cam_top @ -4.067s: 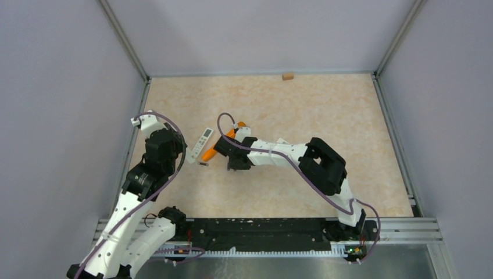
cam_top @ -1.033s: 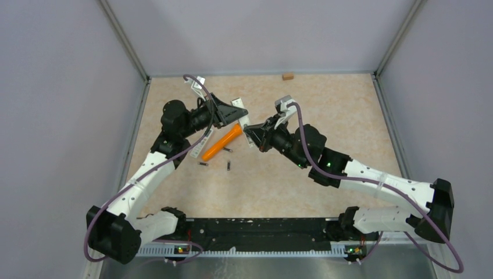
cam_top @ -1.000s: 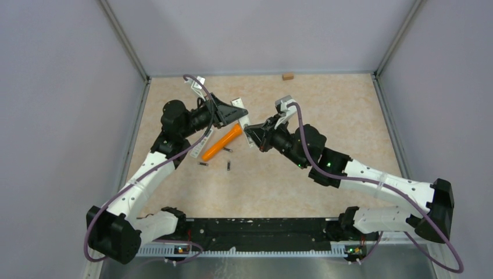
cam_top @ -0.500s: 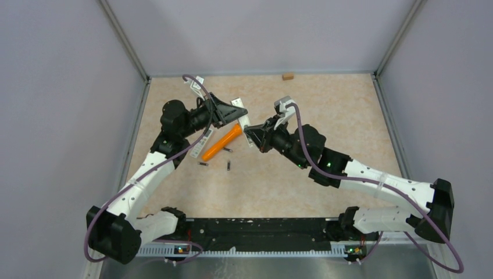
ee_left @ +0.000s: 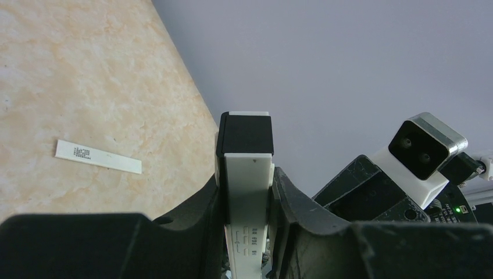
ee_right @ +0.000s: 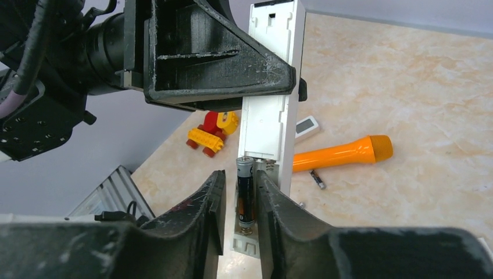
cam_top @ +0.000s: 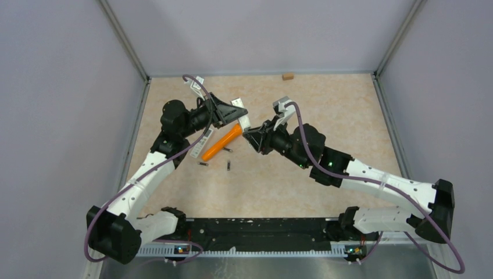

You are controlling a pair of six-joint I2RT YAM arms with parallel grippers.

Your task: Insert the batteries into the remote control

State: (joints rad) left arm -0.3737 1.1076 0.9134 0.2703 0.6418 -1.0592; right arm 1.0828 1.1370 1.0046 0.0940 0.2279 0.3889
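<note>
My left gripper [cam_top: 234, 113] is shut on the white remote control [cam_top: 240, 114] and holds it in the air near the middle of the table. The left wrist view shows the remote [ee_left: 245, 192] clamped between the jaws of the left gripper [ee_left: 247, 215]. My right gripper [ee_right: 238, 180] is at the remote's [ee_right: 273, 87] open battery bay. One dark battery [ee_right: 245, 192] lies in the bay on a spring, between the slightly parted fingers, with a gap on its left. Three loose batteries [cam_top: 203, 164] [cam_top: 228, 166] [cam_top: 228, 150] lie on the table.
An orange torch [cam_top: 221, 142] lies under the remote, also in the right wrist view [ee_right: 340, 154], with a loose battery [ee_right: 317, 179] beside it. A red and yellow toy [ee_right: 212, 133] and a small white device [ee_right: 306, 125] lie nearby. A brown block [cam_top: 287, 76] sits by the back wall. A white label strip [ee_left: 97, 157] lies flat.
Both arms rose from the table and met in the air; the left one now holds the remote. In the last second the right gripper edged slightly left toward the remote.
</note>
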